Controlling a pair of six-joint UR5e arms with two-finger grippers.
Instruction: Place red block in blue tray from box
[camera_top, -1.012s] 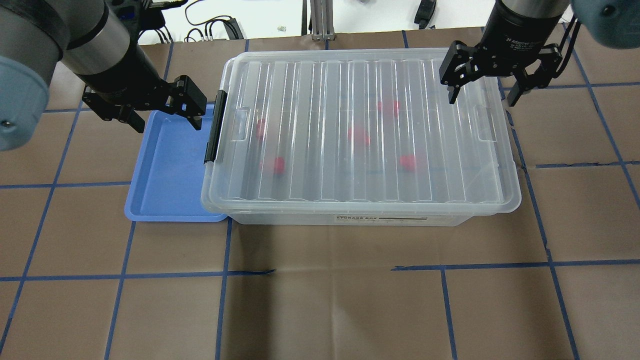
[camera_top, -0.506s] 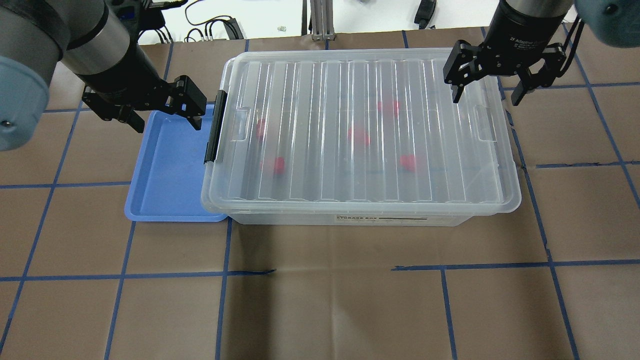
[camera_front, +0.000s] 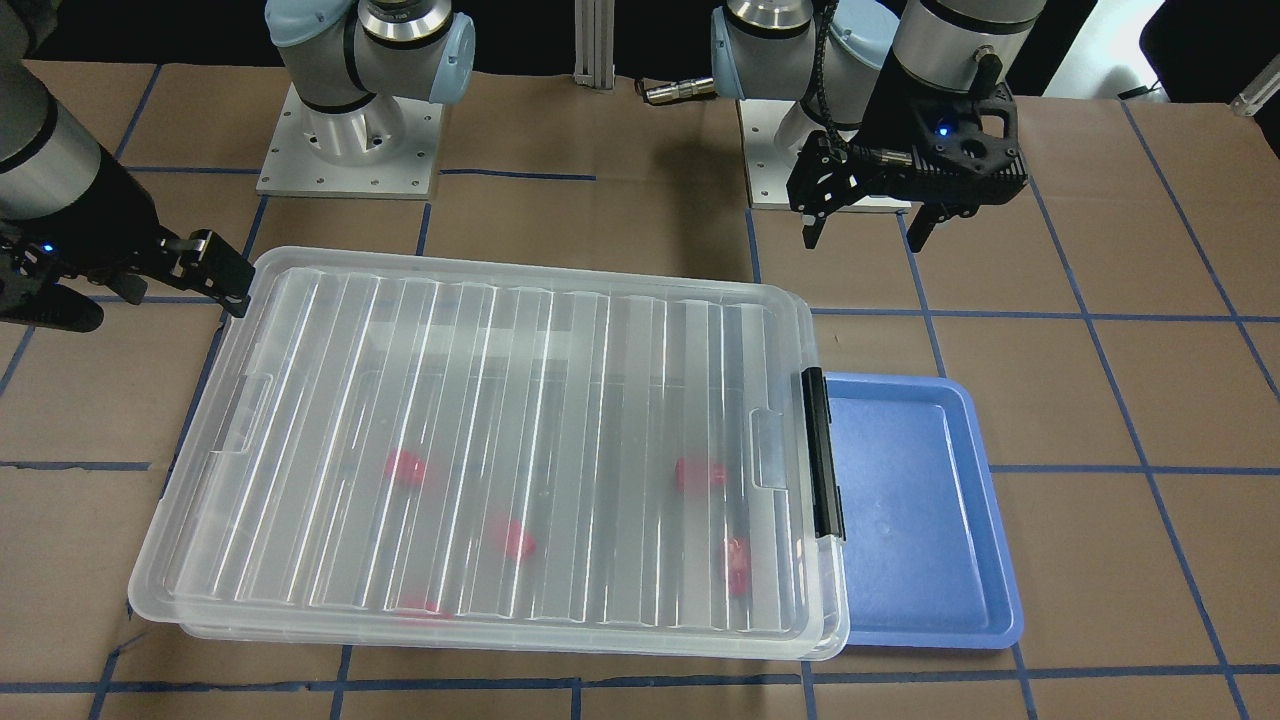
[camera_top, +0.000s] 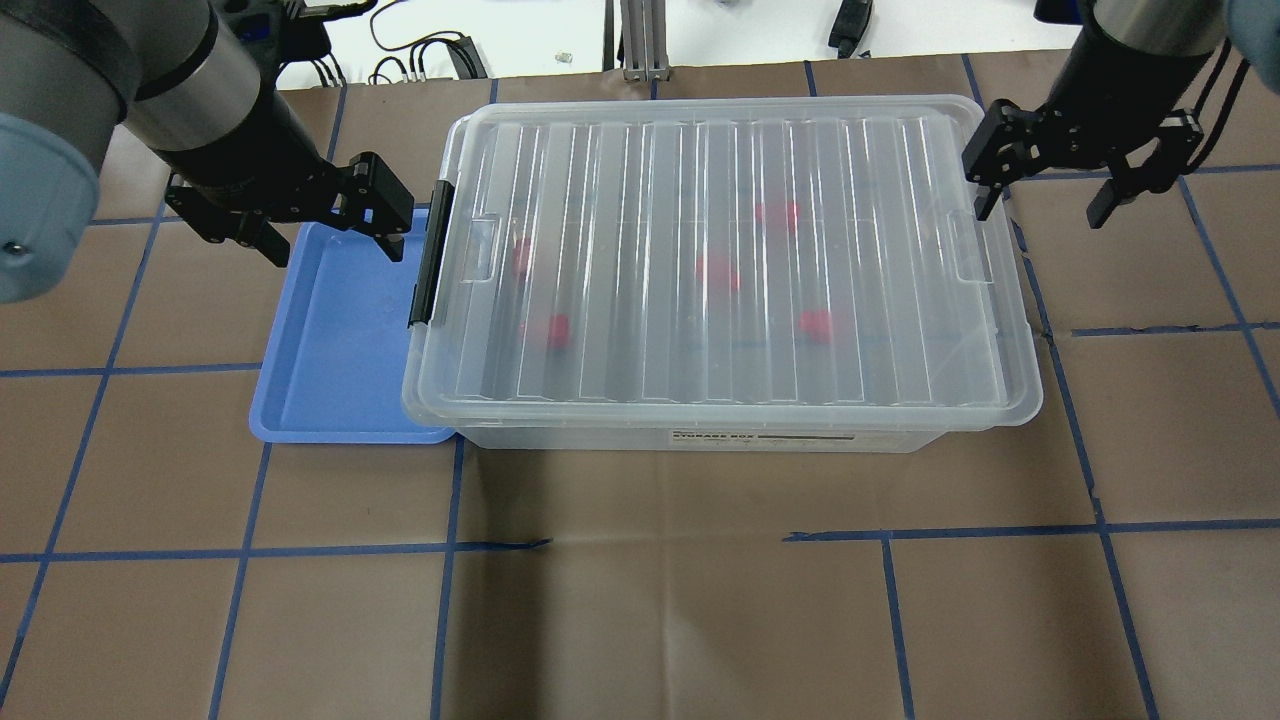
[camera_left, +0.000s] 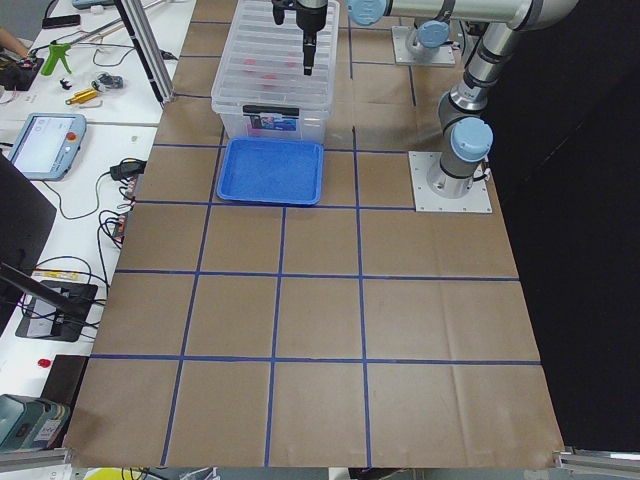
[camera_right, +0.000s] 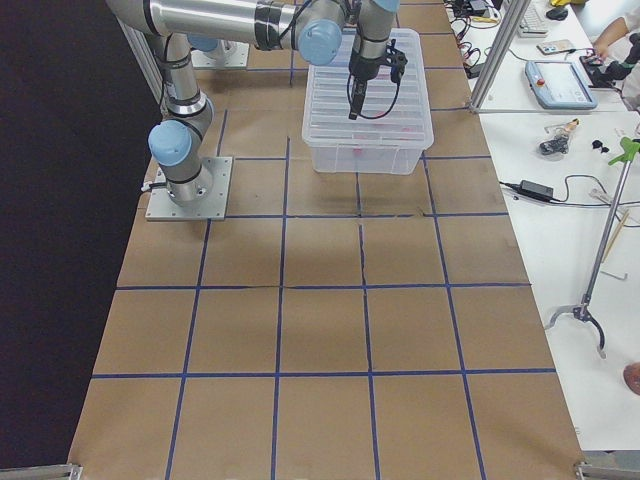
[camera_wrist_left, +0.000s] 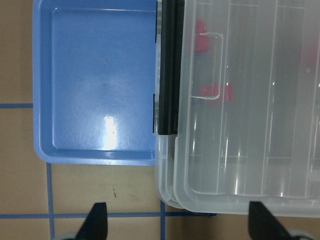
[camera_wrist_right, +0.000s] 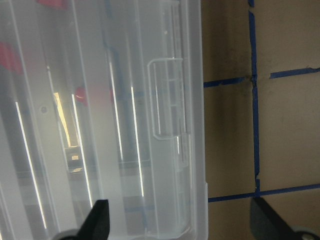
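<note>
On the worktop, the box is lying lidded toward the far edge, its long axis running along that edge. Several red blocks are sitting inside, too blurred under the lid to tell their headings. The blue tray is lying against the box's left end, lengthwise near-to-far. The left gripper is hanging by the tray's near end, pointing down, fingers spread and empty. The right gripper is hovering at the box's near right corner, also spread and empty.

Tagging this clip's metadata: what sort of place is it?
Probably a robotics lab data-collection cell: left arm and right arm bolted to a paper-covered table gridded with blue tape, teach pendant on the side bench.
</note>
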